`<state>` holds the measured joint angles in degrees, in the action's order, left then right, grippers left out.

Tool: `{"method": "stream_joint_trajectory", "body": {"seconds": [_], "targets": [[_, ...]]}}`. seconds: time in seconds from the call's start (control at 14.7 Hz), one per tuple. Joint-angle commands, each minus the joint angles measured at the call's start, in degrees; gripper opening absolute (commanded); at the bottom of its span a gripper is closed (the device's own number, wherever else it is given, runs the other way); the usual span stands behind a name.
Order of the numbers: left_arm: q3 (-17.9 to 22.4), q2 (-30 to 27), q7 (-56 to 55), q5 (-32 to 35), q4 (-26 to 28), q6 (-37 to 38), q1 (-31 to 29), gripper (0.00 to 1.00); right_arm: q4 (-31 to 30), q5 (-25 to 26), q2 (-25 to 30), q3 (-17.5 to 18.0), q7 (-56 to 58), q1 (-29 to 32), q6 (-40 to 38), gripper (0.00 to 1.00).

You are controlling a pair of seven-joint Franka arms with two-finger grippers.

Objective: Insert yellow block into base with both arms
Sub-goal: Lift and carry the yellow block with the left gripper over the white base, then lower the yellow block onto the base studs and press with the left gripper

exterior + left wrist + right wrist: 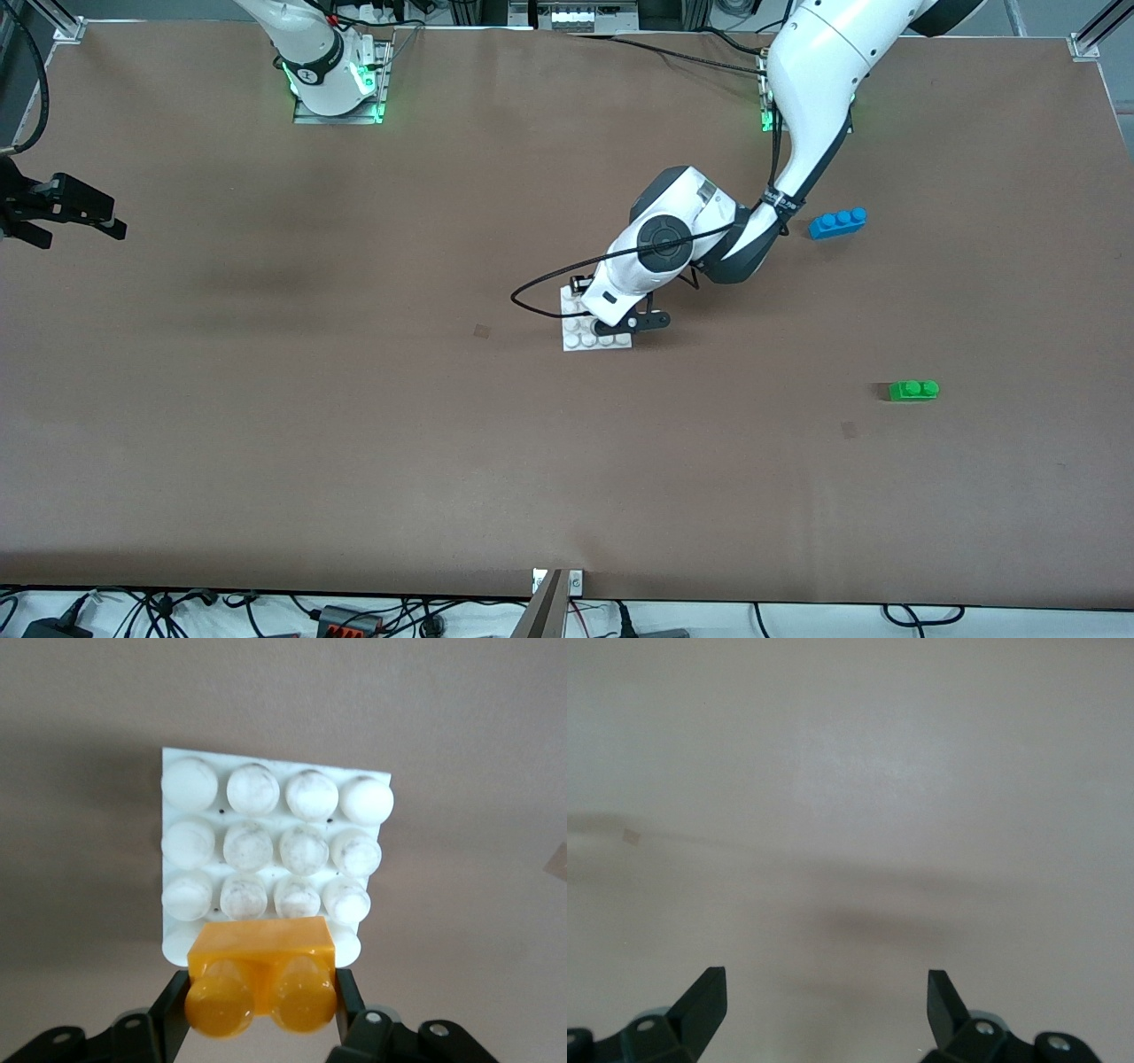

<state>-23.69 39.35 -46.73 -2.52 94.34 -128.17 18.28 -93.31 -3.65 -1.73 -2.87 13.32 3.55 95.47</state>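
The yellow block (263, 979), a two-stud brick, is clamped between the fingers of my left gripper (263, 992), which is shut on it. It sits over one edge row of the white studded base (251, 788), and whether it touches those studs cannot be told. In the front view the base (580, 341) lies mid-table, with my left gripper (607, 321) low over it and the left hand hiding the block. My right gripper (80, 211) hovers over bare table at the right arm's end, open and holding nothing (827, 992).
A blue three-stud brick (837, 221) lies near the left arm's base. A green two-stud brick (912, 390) lies nearer the front camera, toward the left arm's end. A black cable loops from the left wrist beside the base.
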Motion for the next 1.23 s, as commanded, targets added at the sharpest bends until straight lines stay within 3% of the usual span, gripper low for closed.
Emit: {"method": "stream_joint_trajectory", "body": {"seconds": [0.0,0.41,1.16], "targets": [[-0.13,2.31,-1.25,6.01,-1.96,0.38,1.48,0.52,-0.74,-0.74,0.85,0.23,-0.83,0.15,-0.2,1.0],[-0.04,4.07,-2.84,7.71,-5.65,0.38,1.58,0.52,-0.74,-0.74,0.85,0.23,-0.83,0.15,-0.11,1.0],[-0.22,5.22,-1.52,9.99,-5.48,0.9,1.67,0.52,-0.74,-0.74,0.85,0.23,-0.75,0.15,-0.2,1.0]]}}
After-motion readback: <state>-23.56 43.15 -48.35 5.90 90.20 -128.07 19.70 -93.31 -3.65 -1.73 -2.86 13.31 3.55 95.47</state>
